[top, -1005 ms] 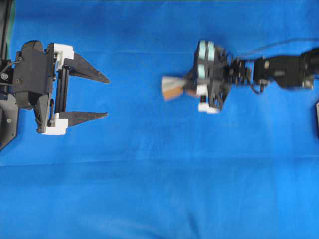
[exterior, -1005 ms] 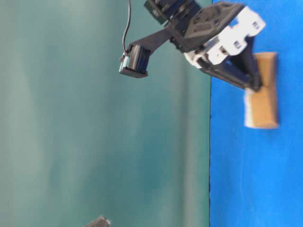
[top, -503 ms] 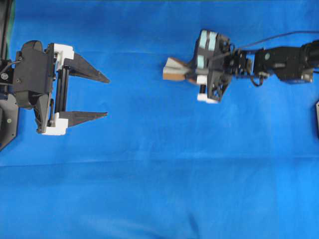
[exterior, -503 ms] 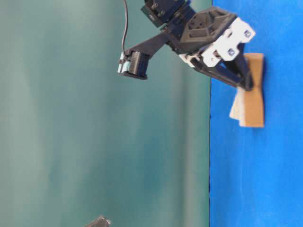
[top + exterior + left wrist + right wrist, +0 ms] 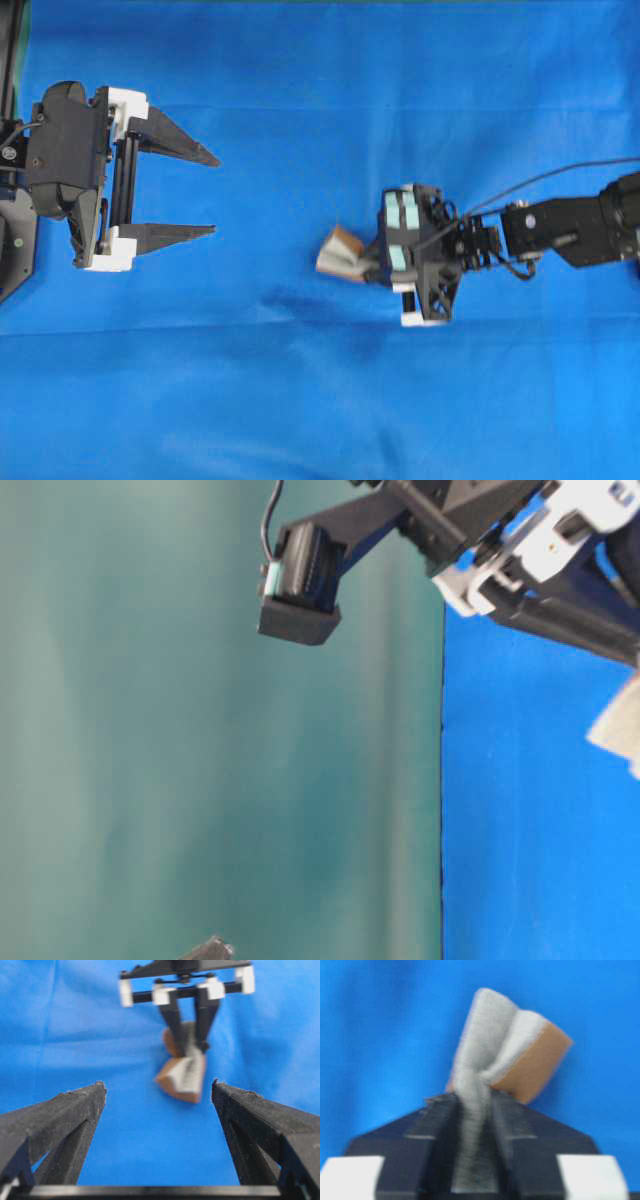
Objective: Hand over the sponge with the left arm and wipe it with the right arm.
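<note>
The right arm [image 5: 560, 225], the one with the pale teal strips, has the sponge [image 5: 340, 252] now, so the hand-over part looks done and the wiping part looks like the job in hand. The right gripper [image 5: 372, 262] is squeezed tight on the sponge. Its two black fingers [image 5: 440, 1110] pinch the soft block near one end so hard that the grey-white face folds in between them, and the free end with the orange-brown layer sticks out past the tips. It is likely held by one end like this so the loose end can rub along the blue cloth [image 5: 300, 400]. From above, the sponge sits just in front of the right gripper's tips and low over the cloth, but the pictures do not show for sure if it touches the cloth. The left gripper [image 5: 212, 192] is spread wide apart and has nothing in it. Its two pointed fingers [image 5: 75, 1110] stand far from each other, and the sponge is well ahead of them, out in the gap they point at. The left arm [image 5: 70, 160] seems to wait out of the way so the right one has room to wipe.
</note>
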`<action>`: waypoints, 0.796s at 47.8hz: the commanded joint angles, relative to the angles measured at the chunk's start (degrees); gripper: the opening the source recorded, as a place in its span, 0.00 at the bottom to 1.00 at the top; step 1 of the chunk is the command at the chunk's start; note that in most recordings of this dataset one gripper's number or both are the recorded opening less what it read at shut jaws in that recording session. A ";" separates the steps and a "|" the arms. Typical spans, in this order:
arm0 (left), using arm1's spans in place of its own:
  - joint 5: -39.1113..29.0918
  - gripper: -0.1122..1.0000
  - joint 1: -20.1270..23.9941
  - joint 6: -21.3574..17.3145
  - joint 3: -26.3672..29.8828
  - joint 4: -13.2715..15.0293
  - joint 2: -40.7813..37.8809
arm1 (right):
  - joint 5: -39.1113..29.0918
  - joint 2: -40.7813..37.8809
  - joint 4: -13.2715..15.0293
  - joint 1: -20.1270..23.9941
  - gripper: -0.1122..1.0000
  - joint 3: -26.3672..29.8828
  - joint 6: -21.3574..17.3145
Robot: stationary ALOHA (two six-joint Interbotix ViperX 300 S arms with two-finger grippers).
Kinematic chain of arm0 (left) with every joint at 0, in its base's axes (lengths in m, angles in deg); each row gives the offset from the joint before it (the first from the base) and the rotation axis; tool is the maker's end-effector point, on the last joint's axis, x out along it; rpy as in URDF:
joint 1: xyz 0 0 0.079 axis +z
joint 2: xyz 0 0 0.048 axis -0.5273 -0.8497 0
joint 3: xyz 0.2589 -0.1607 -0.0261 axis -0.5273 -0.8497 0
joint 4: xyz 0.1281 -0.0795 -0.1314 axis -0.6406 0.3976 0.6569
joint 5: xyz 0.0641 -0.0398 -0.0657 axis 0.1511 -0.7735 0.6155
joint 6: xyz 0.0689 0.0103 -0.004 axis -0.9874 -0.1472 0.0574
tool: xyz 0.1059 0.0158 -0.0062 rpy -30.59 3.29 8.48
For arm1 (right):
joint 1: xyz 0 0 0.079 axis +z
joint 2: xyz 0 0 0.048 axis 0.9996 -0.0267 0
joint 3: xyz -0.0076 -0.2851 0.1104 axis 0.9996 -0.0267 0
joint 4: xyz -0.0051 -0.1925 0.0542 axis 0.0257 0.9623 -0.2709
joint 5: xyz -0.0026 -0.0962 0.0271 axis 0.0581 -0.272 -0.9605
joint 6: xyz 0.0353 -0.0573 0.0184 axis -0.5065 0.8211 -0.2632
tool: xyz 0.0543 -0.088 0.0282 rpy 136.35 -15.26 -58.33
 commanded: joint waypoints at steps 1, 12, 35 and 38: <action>0.53 0.93 -0.09 0.00 0.70 0.09 0.09 | 0.09 1.32 -0.09 2.90 0.33 0.79 -0.62; 0.44 0.93 -0.09 0.00 0.70 0.09 0.18 | 0.00 1.32 0.53 0.44 0.32 0.79 0.35; 0.53 0.93 -0.09 0.26 0.62 0.09 0.09 | -0.44 1.85 9.58 -17.49 0.32 1.23 0.70; 0.44 0.93 -0.09 0.26 0.62 0.09 0.09 | -0.44 1.85 9.67 -17.23 0.32 1.23 0.62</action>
